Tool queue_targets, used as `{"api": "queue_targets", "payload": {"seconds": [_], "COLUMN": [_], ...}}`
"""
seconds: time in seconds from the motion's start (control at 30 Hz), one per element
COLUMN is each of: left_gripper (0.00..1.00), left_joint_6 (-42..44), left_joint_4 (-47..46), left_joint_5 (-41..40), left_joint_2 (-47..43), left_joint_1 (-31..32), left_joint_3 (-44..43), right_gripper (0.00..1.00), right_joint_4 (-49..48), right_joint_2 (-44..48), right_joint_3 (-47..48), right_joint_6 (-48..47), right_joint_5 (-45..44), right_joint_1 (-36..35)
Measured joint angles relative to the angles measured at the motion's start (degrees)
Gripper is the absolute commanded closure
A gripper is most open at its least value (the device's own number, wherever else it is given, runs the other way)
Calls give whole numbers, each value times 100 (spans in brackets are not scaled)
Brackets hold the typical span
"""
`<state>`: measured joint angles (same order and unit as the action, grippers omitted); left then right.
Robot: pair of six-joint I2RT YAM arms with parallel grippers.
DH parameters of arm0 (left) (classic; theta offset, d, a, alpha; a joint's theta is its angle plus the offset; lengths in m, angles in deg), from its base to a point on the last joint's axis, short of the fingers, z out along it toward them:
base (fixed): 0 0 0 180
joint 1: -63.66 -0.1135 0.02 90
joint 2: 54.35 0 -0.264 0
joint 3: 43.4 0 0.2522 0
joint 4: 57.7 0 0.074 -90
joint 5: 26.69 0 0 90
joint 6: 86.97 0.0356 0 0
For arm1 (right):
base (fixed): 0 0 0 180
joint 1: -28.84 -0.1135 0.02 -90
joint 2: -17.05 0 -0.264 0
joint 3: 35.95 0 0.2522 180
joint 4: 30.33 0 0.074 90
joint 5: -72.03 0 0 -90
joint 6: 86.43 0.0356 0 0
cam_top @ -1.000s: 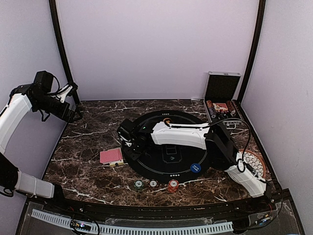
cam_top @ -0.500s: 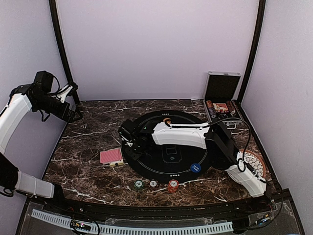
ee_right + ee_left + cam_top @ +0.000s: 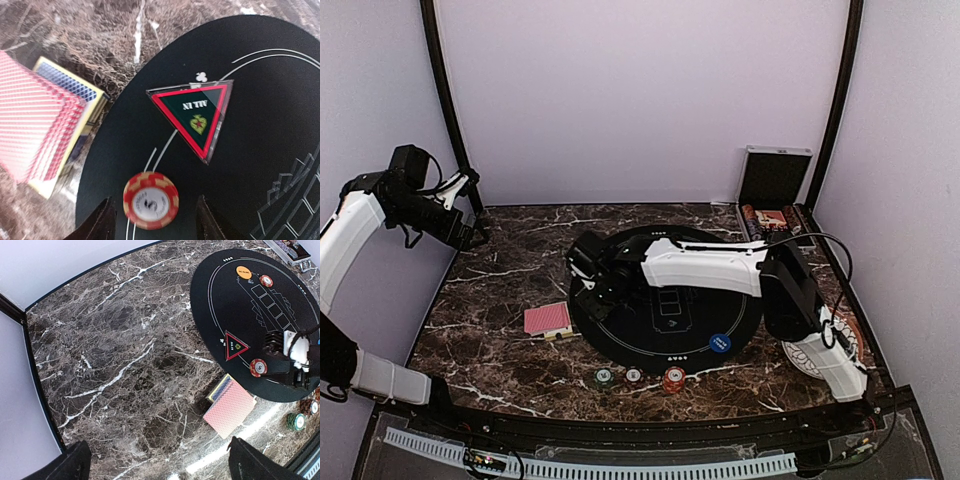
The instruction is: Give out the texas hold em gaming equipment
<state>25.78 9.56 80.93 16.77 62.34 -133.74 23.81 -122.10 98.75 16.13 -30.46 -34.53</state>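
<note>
The black mat (image 3: 655,345) lies mid-table. Far left, the raised left gripper (image 3: 160,462) gapes wide. The right gripper (image 3: 152,225), half-spread and empty, hovers at the mat's left edge. Red-backed cards (image 3: 35,120) lie just left. The triangular marker (image 3: 195,117) sits beyond the red chip (image 3: 150,200), which lies between its fingers.

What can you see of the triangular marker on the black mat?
The triangular marker lies flat on the black mat, near its edge. It looks like clear plastic, with a red border and a dark green face printed ALL IN beside a small emblem. Only the mat touches it; a red striped chip lies nearby, apart.
</note>
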Motion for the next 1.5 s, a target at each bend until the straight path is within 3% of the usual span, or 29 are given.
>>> {"api": "queue_targets", "payload": {"seconds": [0.23, 0.37, 0.53, 0.8, 1.13, 1.5], "left_gripper": [1, 1, 1, 1, 1, 1], "left_joint_6": [2, 2, 2, 4, 4, 20], "left_joint_4": [-2, -2, 4, 31, 109, 122], "left_joint_5": [9, 11, -9, -7, -9, -9], "left_joint_2": [-22, -55, -55, -55, -52, -52], "left_joint_1": [0, 0, 0, 11, 11, 20], "left_joint_3": [0, 0, 0, -44, -105, -105], "right_gripper": [26, 18, 10, 5, 5, 14], "right_joint_4": [-111, -214, -125, 361, 310, 111], "right_joint_2": [1659, 2850, 3679, 3932, 4041, 3895], "right_joint_3": [-1106, -2149, -3558, -4767, -5069, -5204], "right_joint_6": [168, 302, 496, 667, 660, 619], "right_joint_5": [144, 240, 350, 514, 739, 863], "right_joint_1": [-9, -33, -175, -654, -702, -708]}}
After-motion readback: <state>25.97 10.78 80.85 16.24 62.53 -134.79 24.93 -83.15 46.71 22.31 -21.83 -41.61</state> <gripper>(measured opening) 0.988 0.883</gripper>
